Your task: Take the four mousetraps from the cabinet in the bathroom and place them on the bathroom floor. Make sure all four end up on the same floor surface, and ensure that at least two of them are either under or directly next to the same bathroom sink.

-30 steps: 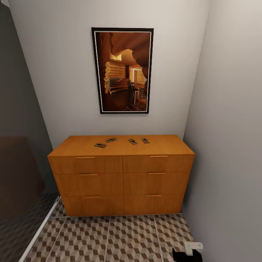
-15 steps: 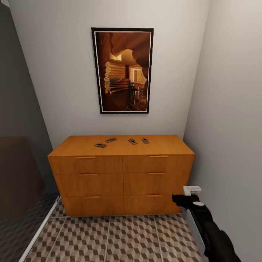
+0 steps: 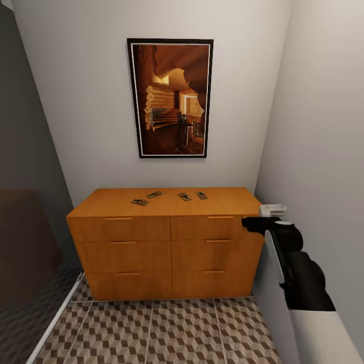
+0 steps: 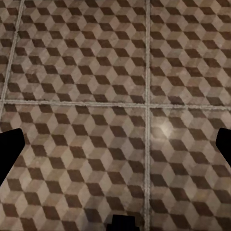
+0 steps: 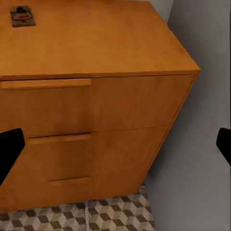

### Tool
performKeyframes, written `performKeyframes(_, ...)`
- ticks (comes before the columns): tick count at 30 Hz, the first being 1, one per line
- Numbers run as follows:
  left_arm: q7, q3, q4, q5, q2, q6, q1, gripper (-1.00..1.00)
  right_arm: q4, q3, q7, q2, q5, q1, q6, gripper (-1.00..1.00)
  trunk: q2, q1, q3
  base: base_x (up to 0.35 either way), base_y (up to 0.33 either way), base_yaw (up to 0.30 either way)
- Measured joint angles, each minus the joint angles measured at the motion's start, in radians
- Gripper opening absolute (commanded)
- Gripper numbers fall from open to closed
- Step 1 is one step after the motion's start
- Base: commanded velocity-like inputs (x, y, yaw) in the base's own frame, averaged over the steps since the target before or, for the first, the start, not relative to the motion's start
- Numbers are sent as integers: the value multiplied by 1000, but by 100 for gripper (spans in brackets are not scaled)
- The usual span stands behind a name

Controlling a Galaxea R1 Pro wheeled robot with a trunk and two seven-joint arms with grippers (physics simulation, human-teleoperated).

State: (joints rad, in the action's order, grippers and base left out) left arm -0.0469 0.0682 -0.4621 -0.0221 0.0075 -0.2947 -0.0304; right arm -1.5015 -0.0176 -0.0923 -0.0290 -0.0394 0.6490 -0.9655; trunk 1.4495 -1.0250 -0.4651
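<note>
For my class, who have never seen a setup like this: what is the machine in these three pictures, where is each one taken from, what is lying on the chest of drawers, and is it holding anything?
This is a simulated wheeled robot with two arms. The large picture comes from a camera on its head: it faces a wooden cabinet below a framed picture. Four small mousetraps lie on the cabinet's top. The robot's right arm reaches up at the cabinet's right end, its right gripper in front of the top drawer.

The other two pictures come from cameras near each gripper. One looks down at the patterned tile floor, with the left gripper open. The other looks at the cabinet's corner and one trap, with the right gripper open. Nothing is held.
</note>
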Motion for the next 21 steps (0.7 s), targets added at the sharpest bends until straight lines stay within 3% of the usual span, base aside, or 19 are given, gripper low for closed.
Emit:
performKeyframes(4,0,-1,0,0,0,0,0,100,27,0,-3,-2,0,113,-12,100,0,0,0,0,0,0)
performKeyframes(5,0,-1,0,0,0,0,0,100,60,0,-3,-2,-1,174,-15,100,0,0,0,0,0,0)
performKeyframes(11,1,-1,0,0,0,0,0,100,241,-1,-4,-3,0,386,-20,100,0,0,0,0,0,0)
performKeyframes(13,1,-1,0,0,0,0,0,100,325,-1,-4,-3,1,460,-20,100,0,0,0,0,0,0)
performKeyframes(14,1,-1,0,0,0,0,0,100,420,0,-4,-3,1,533,-18,100,0,0,0,0,0,0)
performKeyframes(21,1,-2,1,0,0,0,0,100,814,1,3,1,4,796,-10,100,0,0,0,0,0,0)
